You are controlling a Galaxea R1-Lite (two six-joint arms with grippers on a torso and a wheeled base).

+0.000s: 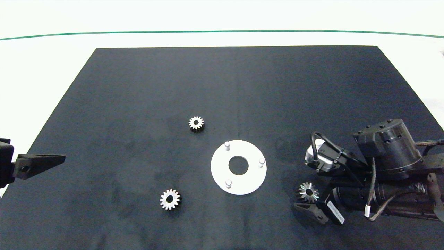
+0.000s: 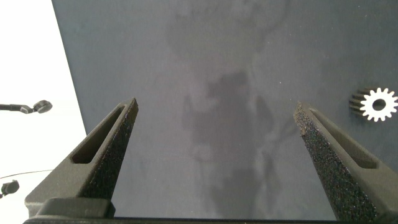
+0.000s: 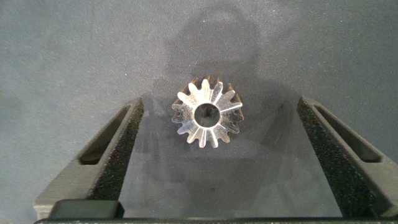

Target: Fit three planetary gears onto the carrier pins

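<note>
A flat white disc (image 1: 250, 181) lies near the mat's centre, and its three carrier pins (image 1: 227, 145) stand bare. One planetary gear (image 1: 196, 123) lies behind and left of the disc, another (image 1: 170, 199) in front and left. The third gear (image 1: 308, 192) lies flat on the mat to the disc's right. My right gripper (image 1: 308, 190) is lowered around that gear; in the right wrist view the gear (image 3: 208, 113) sits between the open gripper's (image 3: 219, 106) fingers, touching neither. My left gripper (image 2: 214, 107) hangs open and empty over the mat's left edge (image 1: 57, 159), with a gear (image 2: 378, 104) off to one side.
A black mat (image 1: 138, 86) covers most of the white table (image 1: 41, 62). A green line (image 1: 222, 31) runs along the far side. The right arm's dark wrist and cables (image 1: 385, 173) crowd the mat's right front area.
</note>
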